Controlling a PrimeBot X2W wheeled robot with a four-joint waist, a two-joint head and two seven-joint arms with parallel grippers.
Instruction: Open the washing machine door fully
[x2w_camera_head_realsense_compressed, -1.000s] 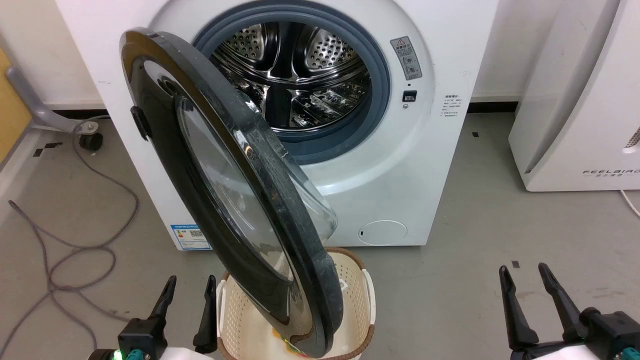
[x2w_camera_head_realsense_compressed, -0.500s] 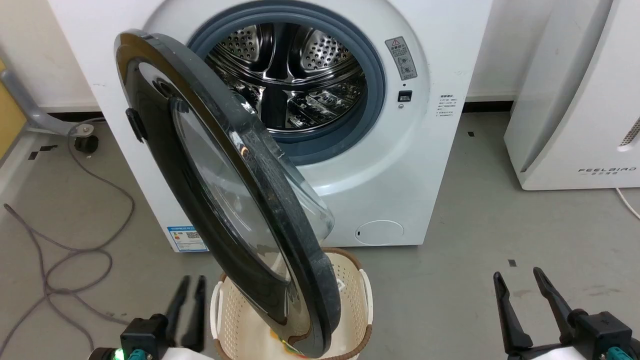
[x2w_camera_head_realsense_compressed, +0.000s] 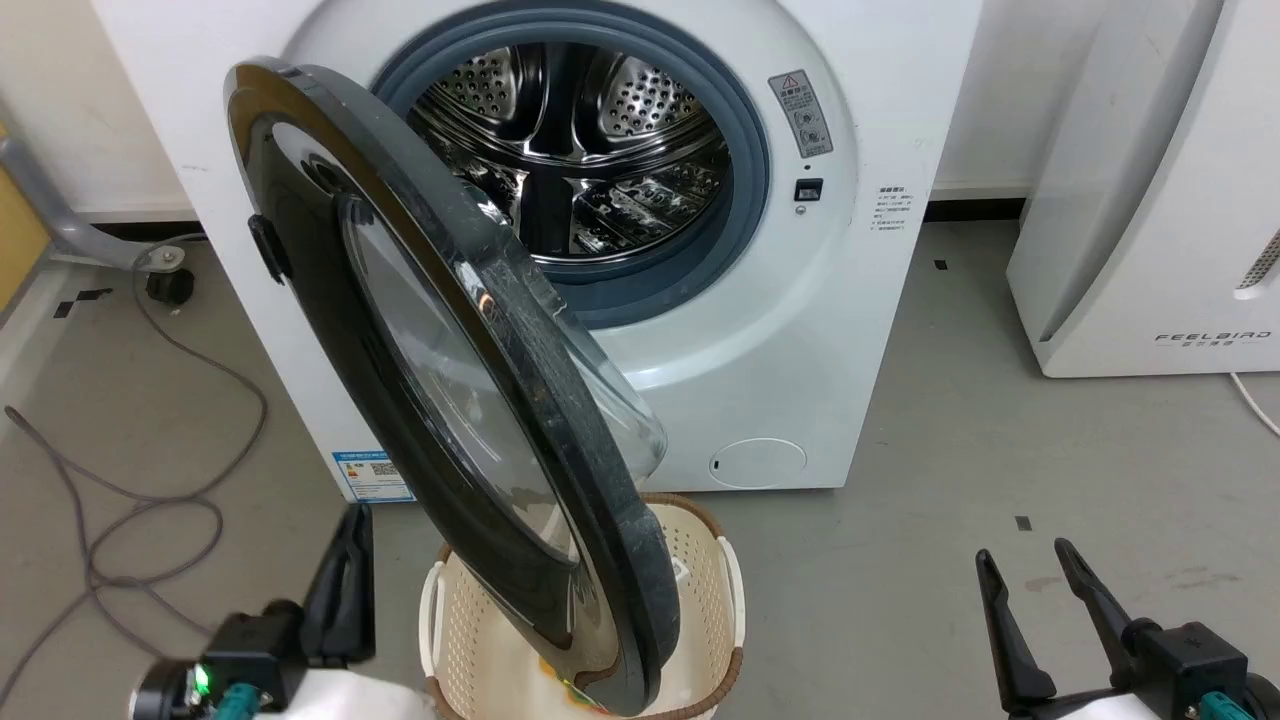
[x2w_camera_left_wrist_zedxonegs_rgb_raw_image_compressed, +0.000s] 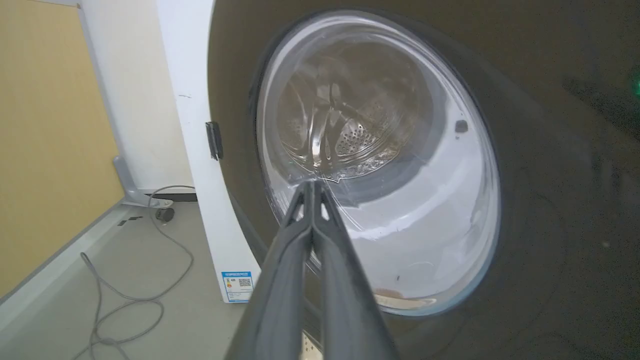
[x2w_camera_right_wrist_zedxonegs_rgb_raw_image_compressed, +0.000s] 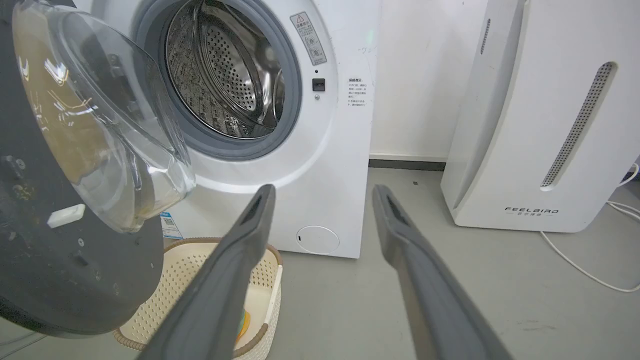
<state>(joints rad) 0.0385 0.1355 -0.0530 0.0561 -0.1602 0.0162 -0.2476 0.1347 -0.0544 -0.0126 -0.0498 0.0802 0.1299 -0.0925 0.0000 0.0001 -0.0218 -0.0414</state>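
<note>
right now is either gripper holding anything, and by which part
Nothing is held. The left gripper has its fingers shut together on nothing, pointing at the outer face of the washing machine door. The right gripper is open and empty.

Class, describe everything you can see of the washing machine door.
The large round glossy black washing machine door has a grey rim and a bulging clear glass bowl window. It stands about half open, hinged at the left of the white front-loading washing machine, its lower edge hanging above a cream perforated basket. Nothing grips it.
</note>
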